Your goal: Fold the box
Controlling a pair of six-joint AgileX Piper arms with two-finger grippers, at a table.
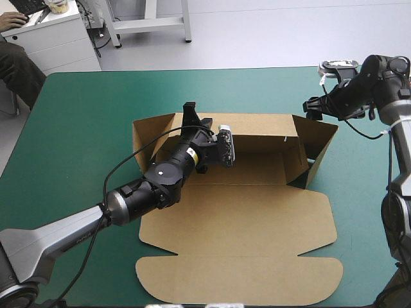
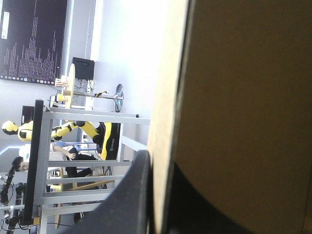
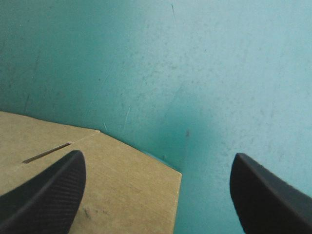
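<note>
My left gripper (image 1: pixel 190 114) pinches the far wall of the box (image 1: pixel 237 218); my right gripper (image 3: pixel 157 156) hangs spread wide, empty; lid lies flat.

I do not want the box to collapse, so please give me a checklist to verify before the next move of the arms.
1. Left gripper shut on the back wall of the box: ok.
2. Back wall upright: ok.
3. Right gripper open, holding nothing: ok.
4. Right flap tucked in: not ok, it splays outward.
5. Left flap tucked in: cannot tell, the left arm partly hides it.
6. Lid flat on the table: ok.
</note>
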